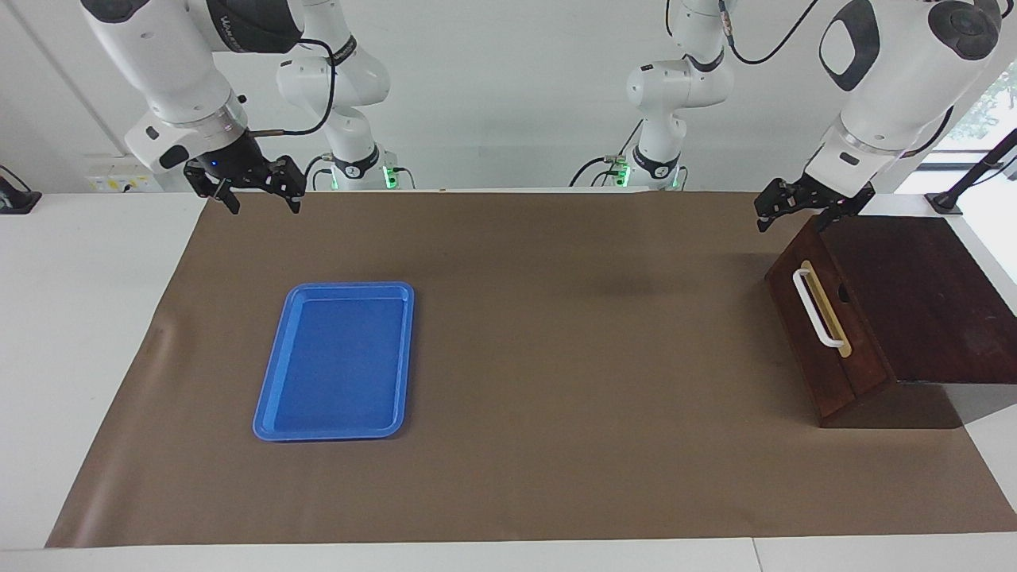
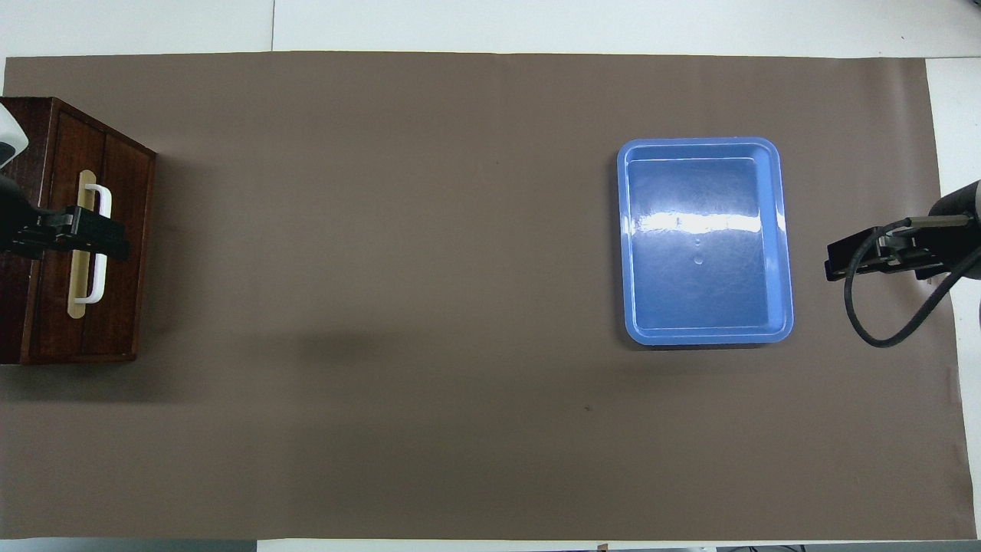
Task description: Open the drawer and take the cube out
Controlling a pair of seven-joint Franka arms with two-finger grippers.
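Drawer (image 1: 822, 334) shut, flush in its dark wooden box (image 1: 922, 302), sitting at the left arm's end of the table on the brown mat (image 1: 556, 318); front faces the table middle, so the white bar handle (image 1: 818, 310) on its tan strip is reachable from the open side. Yellow cube not visible anywhere, presumably inside the closed drawer, can't confirm. Left gripper (image 1: 798, 213) hangs in the air over the box's upper edge nearer the robots, above the drawer front; the overhead view puts it over the handle (image 2: 98, 244), but the facing view shows it raised clear, no contact. Its fingers look apart, holding nothing, angled down toward the front, probably lined up for a handle grab. Right gripper (image 1: 256, 191) waits up in the air over the mat's edge at the right arm's end of the table, fingers spread, empty; parked out of the way, likely because the drawer pull is the left arm's job. Blue tray (image 1: 338, 361) lies flat and empty toward the right arm's end, well apart from the box, likely drop spot for the cube though task doesn't say. Judgement: step in hand is approach to handle; opening not started.
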